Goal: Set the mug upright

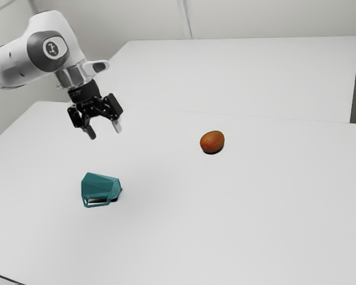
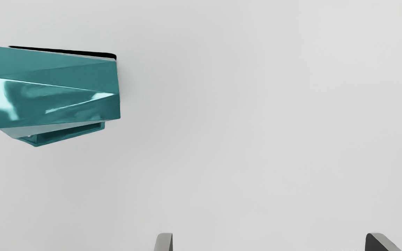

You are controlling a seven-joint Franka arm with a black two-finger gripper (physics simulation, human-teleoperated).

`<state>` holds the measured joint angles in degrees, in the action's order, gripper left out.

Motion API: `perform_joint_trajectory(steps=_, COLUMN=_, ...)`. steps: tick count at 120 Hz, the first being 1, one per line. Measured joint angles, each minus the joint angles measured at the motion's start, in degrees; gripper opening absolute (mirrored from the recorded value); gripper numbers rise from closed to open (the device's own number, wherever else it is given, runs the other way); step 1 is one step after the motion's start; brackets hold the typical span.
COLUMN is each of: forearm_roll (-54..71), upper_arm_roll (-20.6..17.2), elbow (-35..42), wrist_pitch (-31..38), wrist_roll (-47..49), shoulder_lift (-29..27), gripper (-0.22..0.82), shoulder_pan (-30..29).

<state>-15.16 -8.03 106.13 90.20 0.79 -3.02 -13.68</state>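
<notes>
My gripper (image 1: 104, 132) hangs above the white table in the exterior view, its fingers wide apart with nothing between them. Below it a teal faceted mug (image 1: 98, 186) lies on its side, its handle toward the exterior view's bottom edge. In the wrist view the mug (image 2: 54, 92) lies off to one side of the open gripper (image 2: 269, 240), apart from both fingertips. Its handle (image 2: 70, 134) shows along one flank. The mug's inside is hidden.
An orange-brown round fruit (image 1: 212, 142) rests on the white table (image 1: 255, 214), toward the exterior view's right from the mug and well apart from it. Pale walls stand behind the table.
</notes>
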Motion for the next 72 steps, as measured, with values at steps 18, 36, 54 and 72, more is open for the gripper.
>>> perform_joint_trajectory(steps=18, forearm_roll=-3.71, upper_arm_roll=0.12, elbow=9.3, wrist_pitch=2.43, wrist_roll=-3.53, shoulder_lift=-3.03, gripper=0.6, shoulder_pan=-9.02)
perform_joint_trajectory(steps=36, forearm_roll=-5.8, upper_arm_roll=0.18, elbow=14.15, wrist_pitch=7.28, wrist_roll=-12.1, shoulder_lift=-3.53, gripper=0.6, shoulder_pan=-13.0)
perform_joint_trajectory(steps=54, forearm_roll=-9.38, upper_arm_roll=0.29, elbow=16.96, wrist_pitch=10.64, wrist_roll=-22.81, shoulder_lift=-2.78, gripper=0.6, shoulder_pan=-19.15)
perform_joint_trajectory(steps=72, forearm_roll=-13.76, upper_arm_roll=0.34, elbow=17.46, wrist_pitch=12.27, wrist_roll=-33.18, shoulder_lift=0.74, gripper=0.6, shoulder_pan=-23.69)
